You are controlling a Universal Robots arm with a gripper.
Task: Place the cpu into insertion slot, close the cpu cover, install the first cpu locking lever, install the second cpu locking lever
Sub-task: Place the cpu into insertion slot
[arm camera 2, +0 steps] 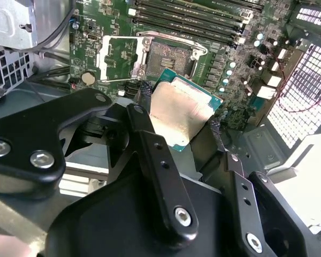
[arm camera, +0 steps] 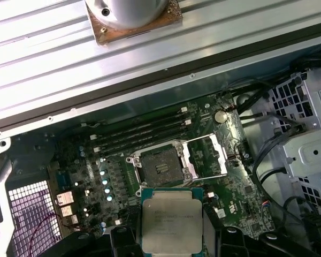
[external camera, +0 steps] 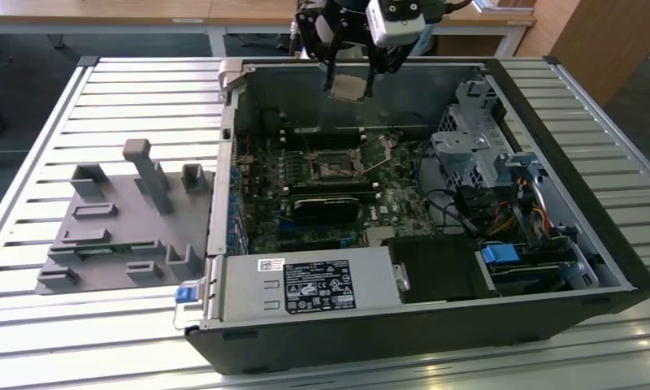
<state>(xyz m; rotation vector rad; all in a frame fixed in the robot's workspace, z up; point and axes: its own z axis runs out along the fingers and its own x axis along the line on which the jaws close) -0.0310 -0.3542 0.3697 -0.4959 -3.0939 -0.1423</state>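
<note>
My gripper (external camera: 348,75) is shut on the cpu (external camera: 348,86), a flat square chip with a dull silvery face and green edge. It hangs above the open computer case, in front of the back wall. In both wrist views the cpu (arm camera 2: 182,112) (arm camera: 172,222) sits between the black fingers (arm camera 2: 150,144). The insertion slot (external camera: 331,169) (arm camera 2: 168,56) (arm camera: 159,167) lies bare on the green board, a short way from the chip. The cpu cover (arm camera 2: 115,53) (arm camera: 208,155) is swung open beside the slot. A thin lever (external camera: 375,166) stands up near the socket.
Long black memory slots (arm camera: 139,134) run beside the socket. A black heatsink-like block (external camera: 325,207), a power supply (external camera: 303,284) and a drive cage (external camera: 477,154) with cables crowd the case. A grey fixture (external camera: 130,219) lies on the slatted table at the exterior view's left.
</note>
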